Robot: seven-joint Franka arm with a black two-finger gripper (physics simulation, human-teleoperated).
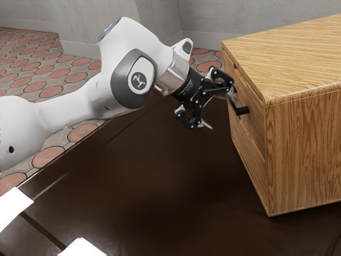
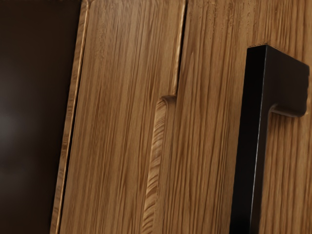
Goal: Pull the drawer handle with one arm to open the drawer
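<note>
A wooden cabinet (image 1: 298,133) stands on the dark table at the exterior view's right. Its upper drawer front (image 1: 246,96) faces the arm, looks flush with the cabinet body and carries a black bar handle (image 1: 241,110). My black gripper (image 1: 218,111) hovers just short of that front, open, with nothing between its fingers. One finger (image 1: 230,92) reaches close to the handle, while the other hangs lower, toward the table. In the wrist view the handle (image 2: 253,146) runs as a dark bar across the close-up wood grain of the drawer front (image 2: 209,122).
The dark brown table (image 1: 160,192) stretches under the arm. White paper-like pieces (image 1: 13,205) lie at its near left corner. Beyond the table are a patterned tile floor (image 1: 42,69) and grey walls. A lower drawer front (image 1: 248,154) sits below the upper one.
</note>
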